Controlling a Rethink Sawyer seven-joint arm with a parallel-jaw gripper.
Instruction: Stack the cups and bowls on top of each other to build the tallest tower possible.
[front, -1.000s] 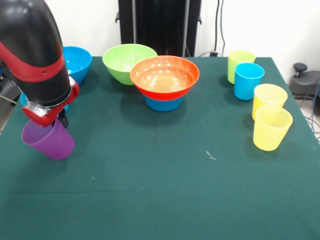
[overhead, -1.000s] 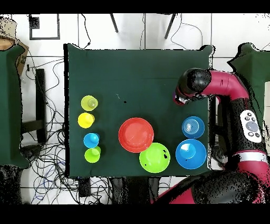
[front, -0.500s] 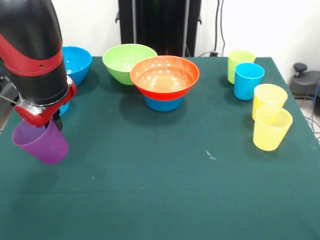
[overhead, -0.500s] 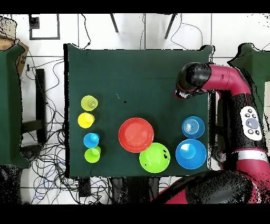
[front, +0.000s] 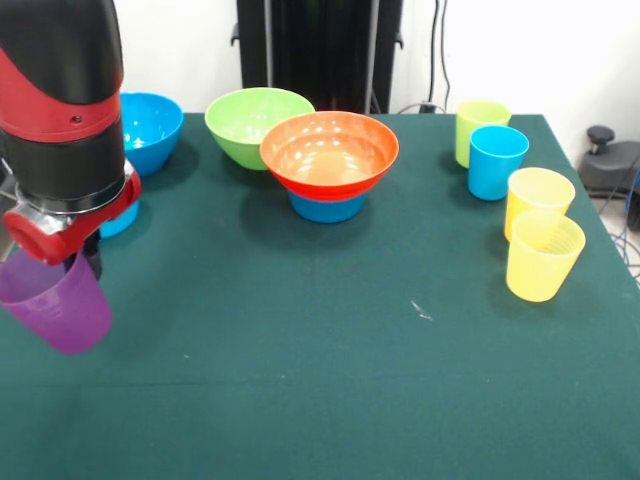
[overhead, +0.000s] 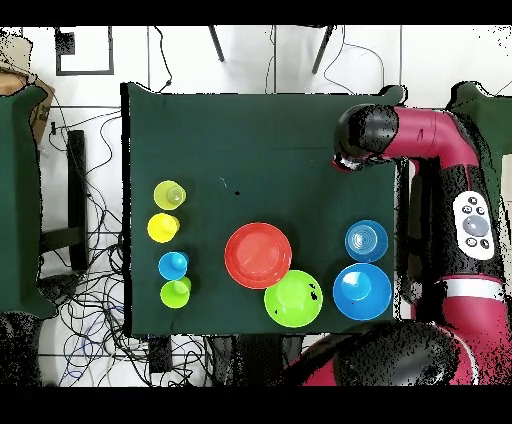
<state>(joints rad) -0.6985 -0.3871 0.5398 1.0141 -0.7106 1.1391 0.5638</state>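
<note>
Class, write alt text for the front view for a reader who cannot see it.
A red and black robot arm holds a purple cup, tilted, above a green table. Behind, an orange bowl sits on a blue bowl; four cups stand at right.

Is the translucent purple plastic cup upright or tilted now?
Tilted: the translucent purple plastic cup hangs slanted from the end effector, above the green table.
</note>
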